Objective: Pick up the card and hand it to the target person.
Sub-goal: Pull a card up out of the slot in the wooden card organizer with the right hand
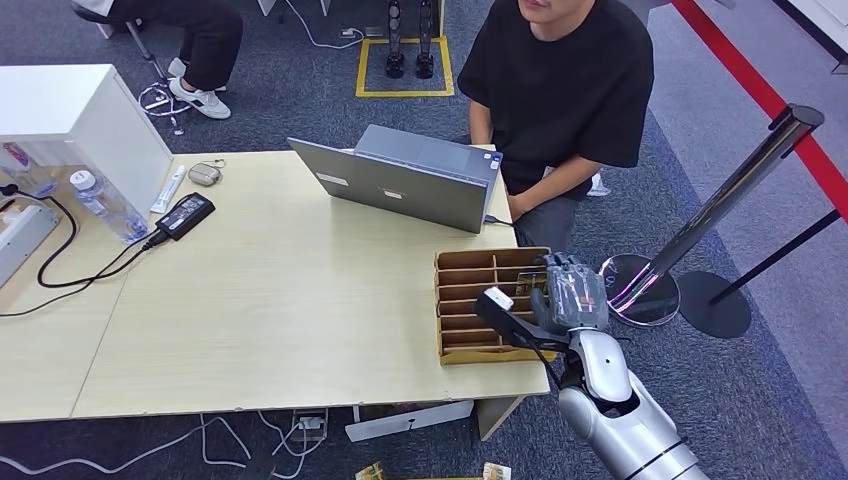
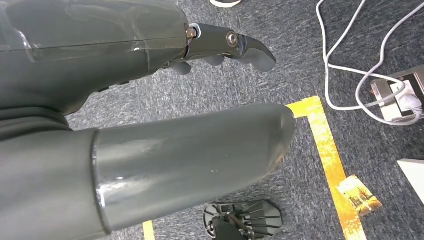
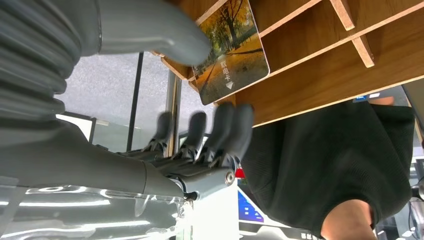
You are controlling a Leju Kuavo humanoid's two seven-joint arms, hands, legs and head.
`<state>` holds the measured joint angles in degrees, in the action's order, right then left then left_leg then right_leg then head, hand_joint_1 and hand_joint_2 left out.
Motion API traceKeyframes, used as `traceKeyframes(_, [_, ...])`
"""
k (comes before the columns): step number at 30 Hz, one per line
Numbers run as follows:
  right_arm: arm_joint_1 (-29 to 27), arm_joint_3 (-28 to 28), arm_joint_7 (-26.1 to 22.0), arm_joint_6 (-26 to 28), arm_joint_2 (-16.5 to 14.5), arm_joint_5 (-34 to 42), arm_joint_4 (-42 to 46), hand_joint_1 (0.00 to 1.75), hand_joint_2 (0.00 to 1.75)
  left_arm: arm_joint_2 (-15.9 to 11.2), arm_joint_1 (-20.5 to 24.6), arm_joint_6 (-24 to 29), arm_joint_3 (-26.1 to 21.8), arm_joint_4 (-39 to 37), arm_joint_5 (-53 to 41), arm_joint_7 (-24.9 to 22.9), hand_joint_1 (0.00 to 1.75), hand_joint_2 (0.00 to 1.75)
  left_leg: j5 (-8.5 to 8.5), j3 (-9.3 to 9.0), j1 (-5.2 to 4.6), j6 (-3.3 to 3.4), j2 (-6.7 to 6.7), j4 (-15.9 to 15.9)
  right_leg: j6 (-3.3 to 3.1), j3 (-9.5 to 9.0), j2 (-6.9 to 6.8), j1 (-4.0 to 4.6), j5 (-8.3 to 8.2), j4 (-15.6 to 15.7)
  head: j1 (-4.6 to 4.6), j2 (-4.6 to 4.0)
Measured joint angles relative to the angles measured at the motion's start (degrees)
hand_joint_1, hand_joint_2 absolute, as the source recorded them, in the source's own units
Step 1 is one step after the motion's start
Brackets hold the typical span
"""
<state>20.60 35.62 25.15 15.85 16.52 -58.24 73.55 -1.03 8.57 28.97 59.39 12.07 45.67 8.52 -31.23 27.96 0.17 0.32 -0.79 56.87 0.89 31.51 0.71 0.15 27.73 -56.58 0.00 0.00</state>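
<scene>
A: Head view first?
B: The right hand point(image 1: 568, 298) sits at the right end of the slotted brown wooden organiser box point(image 1: 470, 290) on the pale wooden table point(image 1: 250, 300), across from a person in a black T-shirt point(image 1: 560, 80) behind a grey laptop point(image 1: 405, 178).

A: Left wrist view?
B: The left hand point(image 2: 150, 75) hangs over grey carpet point(image 2: 300, 60), fingers point(image 2: 250, 50) loosely extended, holding nothing.

A: Right wrist view?
B: The rectangular card printed with autumn trees point(image 3: 232, 50) stands against the box's wooden dividers. The thumb point(image 3: 150, 30) presses one face; the dark fingers point(image 3: 220, 127) curl just short of the other side. Whether it is truly gripped, I cannot tell.
</scene>
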Motion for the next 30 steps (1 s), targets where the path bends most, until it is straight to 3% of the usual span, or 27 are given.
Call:
traceKeyframes(11, [0.0,0.1,0.1,0.1,0.0,0.0,0.1,1.05,1.75,0.0,0.0,0.1,-0.1,0.0,0.1,0.1,0.00,0.00,-0.01,0.01,0.00,0.00,-0.02,0.0,0.00,0.00,-0.01,0.00,0.01,0.0,0.00,0.00])
traceKeyframes(17, [0.3,0.6,0.0,-0.8,0.0,0.3,-0.2,0.99,1.75,0.1,0.0,0.1,-0.1,0.0,0.0,0.0,0.00,0.00,0.01,0.01,0.00,0.00,0.01,0.0,0.00,0.01,0.01,0.00,-0.01,0.0,0.00,0.00])
traceKeyframes(25, [0.5,1.2,-0.1,-1.7,-0.1,0.7,-0.5,1.08,1.75,0.0,0.0,0.2,-0.1,0.0,0.0,0.0,0.00,0.00,0.01,0.00,0.00,0.00,0.02,0.0,0.01,0.00,0.01,-0.01,-0.01,0.0,0.00,0.00])
traceKeyframes(30, [0.6,1.6,-0.2,-2.4,0.1,0.9,-0.4,1.01,1.75,0.0,0.0,0.1,-0.1,0.0,0.1,0.0,0.00,0.00,0.00,0.01,0.00,0.00,0.01,0.0,0.01,0.00,0.00,0.00,-0.01,0.0,0.00,0.00])
